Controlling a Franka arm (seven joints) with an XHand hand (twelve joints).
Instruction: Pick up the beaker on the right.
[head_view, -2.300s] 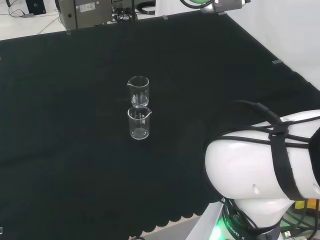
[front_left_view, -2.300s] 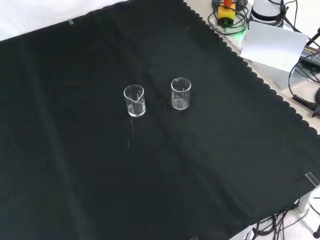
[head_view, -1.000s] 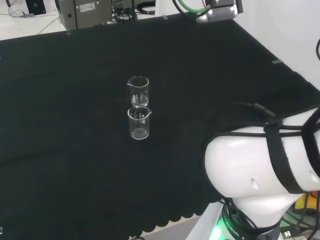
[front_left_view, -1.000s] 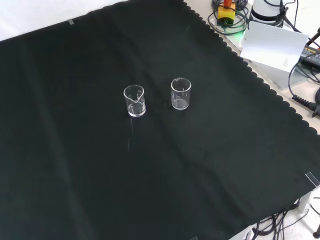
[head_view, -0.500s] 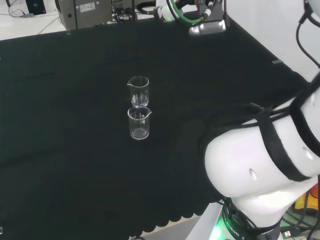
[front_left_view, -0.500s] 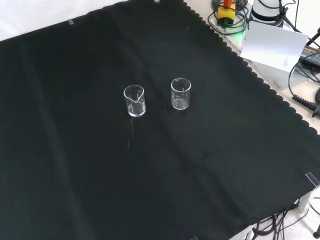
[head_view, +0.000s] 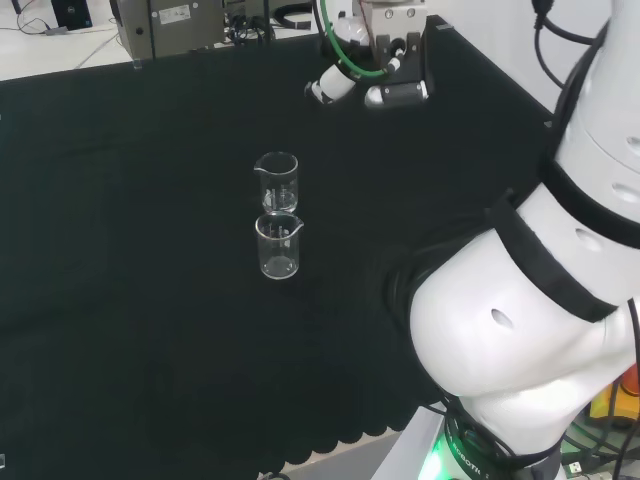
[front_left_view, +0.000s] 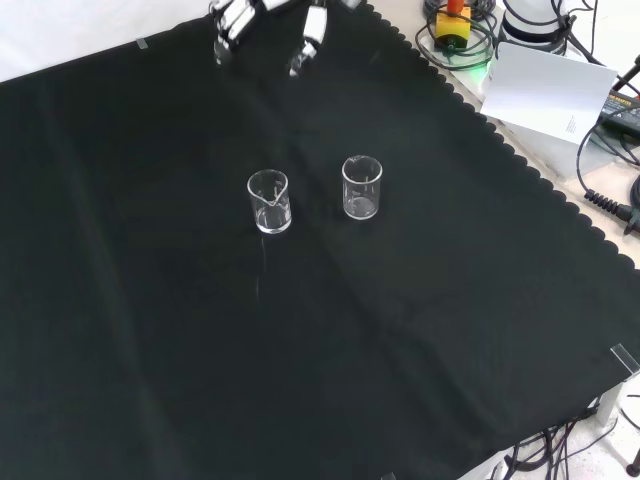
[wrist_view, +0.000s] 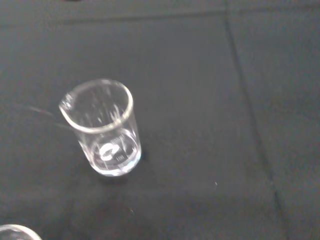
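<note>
Two clear beakers stood upright on the cloth (front_left_view: 150, 350), right beaker (front_left_view: 362, 187) in the front view beside the left beaker (front_left_view: 269, 201), hand (front_left_view: 262, 18) well apart above, fingers relaxed, holding nothing.

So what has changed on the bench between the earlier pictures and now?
The hand has come into sight at the top of the front view, above the cloth and holding nothing. The arm's links have swung up in the head view. Both beakers stand where they were, untouched.
</note>
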